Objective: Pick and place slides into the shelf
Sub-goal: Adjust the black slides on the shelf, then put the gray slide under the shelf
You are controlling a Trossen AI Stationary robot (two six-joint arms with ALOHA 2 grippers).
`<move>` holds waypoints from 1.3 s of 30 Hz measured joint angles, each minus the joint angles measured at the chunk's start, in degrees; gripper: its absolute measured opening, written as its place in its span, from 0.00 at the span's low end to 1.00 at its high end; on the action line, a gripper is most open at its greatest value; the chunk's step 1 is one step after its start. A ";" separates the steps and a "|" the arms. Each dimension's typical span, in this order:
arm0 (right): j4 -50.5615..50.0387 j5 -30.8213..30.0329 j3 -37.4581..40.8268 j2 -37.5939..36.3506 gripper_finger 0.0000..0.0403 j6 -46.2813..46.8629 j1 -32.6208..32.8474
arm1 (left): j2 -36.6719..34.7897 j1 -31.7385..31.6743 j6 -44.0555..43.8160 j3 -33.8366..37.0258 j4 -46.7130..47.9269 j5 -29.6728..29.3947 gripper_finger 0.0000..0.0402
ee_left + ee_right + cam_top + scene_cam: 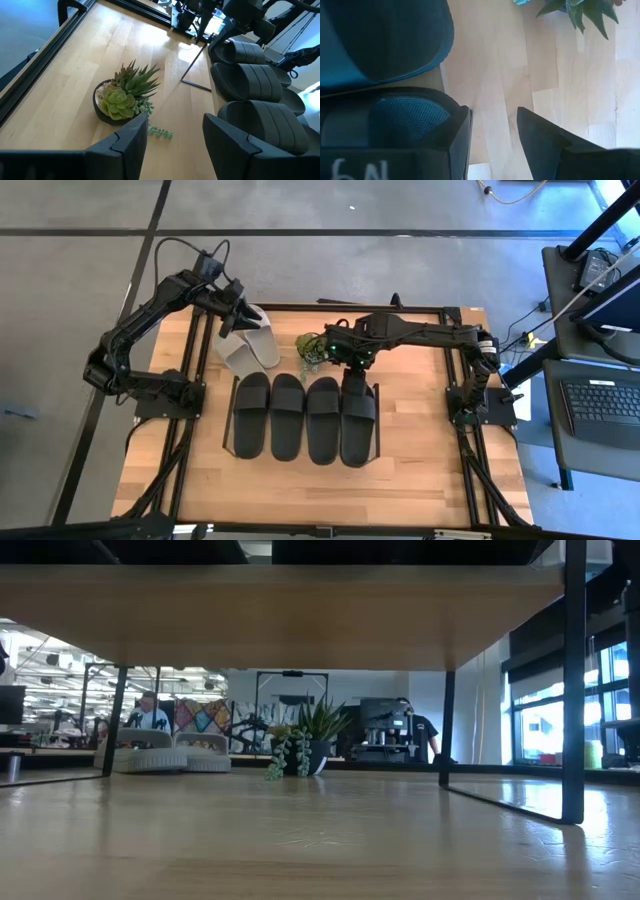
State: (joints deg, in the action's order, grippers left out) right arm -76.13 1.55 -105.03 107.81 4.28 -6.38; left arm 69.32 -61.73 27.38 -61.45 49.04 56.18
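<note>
Four black slides (pixel 305 418) lie side by side on the shelf (pixel 229 442), whose board shows from below in the low view (pixel 300 615). Two grey-white slides (pixel 247 344) lie soles down on the table at the far left, also seen in the low view (pixel 165 754). My left gripper (pixel 238 320) hovers over the grey-white slides, open and empty (pixel 175 140). My right gripper (pixel 352 366) is open over the far end of the rightmost black slide (pixel 395 120). Only bare table shows between its fingers (pixel 492 135). My right gripper has one finger (pixel 460 131) right beside the rim of the rightmost black slide's far end (pixel 437 102). I cannot tell whether it touches. Nothing is between the fingers.
A small potted plant (pixel 312 348) stands on the table between the two grippers, just beyond the shelf. It also shows in the left wrist view (pixel 120 100). Black rails (pixel 180 430) run along the table's left and right sides. Bare wood lies near the front edge.
</note>
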 joint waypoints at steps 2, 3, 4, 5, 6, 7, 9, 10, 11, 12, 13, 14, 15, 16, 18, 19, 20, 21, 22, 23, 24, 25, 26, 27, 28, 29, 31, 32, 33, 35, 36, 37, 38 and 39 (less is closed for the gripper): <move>-0.36 0.03 -0.91 0.00 0.41 -0.02 0.32 | 0.00 0.00 0.00 0.00 0.00 0.00 0.45; -0.32 0.05 -1.55 0.00 0.41 -0.03 0.57 | 0.00 0.00 0.02 0.00 0.00 0.00 0.45; -0.30 0.05 -2.15 0.00 0.41 -0.05 0.71 | 0.00 0.00 0.02 0.00 0.02 0.02 0.45; -0.32 0.04 -2.79 0.00 0.41 -0.07 0.83 | 0.00 0.00 0.00 0.00 0.00 0.01 0.45; -0.28 0.20 -3.35 0.00 0.41 -0.07 0.96 | 0.00 0.00 0.02 0.00 0.00 0.02 0.45; -0.19 0.18 -3.75 -0.02 0.41 -0.11 1.05 | 0.00 0.00 0.02 0.00 0.00 0.02 0.45; -0.26 -0.82 -4.09 -0.02 0.41 -0.14 1.06 | 0.00 0.00 0.02 0.00 0.00 0.01 0.45; -0.49 -2.12 -4.33 -0.02 0.41 -0.08 1.04 | 0.00 0.00 0.02 0.00 0.00 0.02 0.45; -0.91 -3.72 -4.67 -0.02 0.41 0.02 1.04 | 0.00 0.00 0.02 0.00 0.00 0.02 0.45; -1.48 -5.56 -5.24 -0.02 0.41 0.18 1.04 | 0.00 -0.02 0.02 0.00 0.00 0.00 0.45; -2.12 -7.44 -5.93 -0.02 0.41 0.60 1.01 | 0.00 -0.01 0.03 0.00 0.00 0.00 0.45; -2.81 -9.37 -6.68 -0.02 0.41 1.19 1.01 | 0.00 0.00 0.02 0.00 0.00 -0.13 0.45; -3.40 -11.10 -7.40 -0.02 0.41 1.32 1.01 | 0.00 0.00 0.02 0.00 0.00 -0.40 0.45; -3.74 -12.56 -8.14 -0.02 0.41 1.24 0.99 | 0.00 0.00 0.02 0.00 0.00 -0.90 0.45; -4.03 -14.28 -9.17 -0.46 0.41 0.22 0.89 | 0.00 0.00 -0.26 0.00 0.00 -2.55 0.45; -4.10 -14.40 -9.44 -0.77 0.41 -0.25 0.54 | 0.00 -0.02 -0.55 0.00 0.00 -3.46 0.45; -4.10 -14.37 -9.58 -1.24 0.41 -0.44 0.10 | 0.00 0.00 -1.42 0.00 0.00 -4.52 0.45; -4.34 -14.12 -9.58 -1.81 0.41 -0.44 -0.55 | 0.00 0.02 -2.51 0.00 0.00 -5.59 0.45; -4.76 -13.81 -9.58 -2.48 0.41 -0.28 -1.44 | 0.00 0.02 -3.73 0.00 0.00 -6.61 0.45; -5.03 -13.82 -9.58 -3.24 0.41 -0.02 -2.50 | 0.00 0.02 -5.02 0.00 0.00 -7.61 0.45; -5.09 -13.93 -9.58 -4.04 0.41 0.01 -3.49 | 0.00 0.02 -6.28 0.00 0.00 -8.65 0.45; -4.99 -14.00 -9.58 -5.07 0.41 0.02 -4.58 | 0.00 0.02 -7.33 0.00 0.00 -9.68 0.45; -4.85 -14.05 -9.58 -6.07 0.41 -0.01 -5.62 | 0.00 0.02 -7.98 0.00 0.00 -10.65 0.45; -4.37 -14.03 -9.58 -7.06 0.41 -0.03 -6.53 | 0.00 0.02 -8.61 0.00 -0.02 -11.94 0.45; -3.86 -13.93 -9.59 -8.05 0.41 -0.07 -7.54 | 0.00 0.02 -8.82 0.00 -0.05 -13.34 0.45; -3.74 -13.88 -9.60 -8.80 0.41 -0.28 -8.44 | 0.00 0.02 -8.85 0.00 -0.12 -14.78 0.45; -3.25 -13.73 -9.54 -10.25 0.41 -1.18 -10.29 | 0.00 0.02 -8.85 0.00 -0.42 -17.44 0.45; -2.15 -13.76 -9.16 -10.95 0.41 -1.85 -11.08 | 0.00 0.02 -8.87 0.00 -0.48 -18.70 0.45; -0.69 -13.43 -8.43 -11.89 0.41 -3.19 -12.10 | 0.00 0.04 -8.87 0.00 -0.65 -19.65 0.45; 2.67 -10.57 -6.52 -13.32 0.41 -5.96 -14.05 | 0.00 0.04 -8.89 0.00 -0.84 -20.81 0.45; 4.69 -7.95 -5.35 -13.95 0.41 -7.48 -15.44 | 0.00 0.06 -8.85 0.00 -0.84 -21.42 0.45; 6.80 -5.52 -3.99 -14.49 0.41 -9.00 -16.73 | 0.00 0.08 -8.73 0.00 -0.90 -22.26 0.45; 8.88 -2.89 -2.47 -15.12 0.41 -10.37 -18.17 | 0.00 0.27 -8.36 0.00 -1.17 -23.40 0.45; 10.60 -0.97 -1.04 -15.72 0.41 -11.70 -19.84 | 0.00 0.54 -7.59 0.00 -1.73 -24.93 0.45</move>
State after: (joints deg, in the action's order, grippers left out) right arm -65.52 0.59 -106.07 92.09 -7.42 -26.22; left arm 69.32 -61.20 19.78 -61.45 47.30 31.25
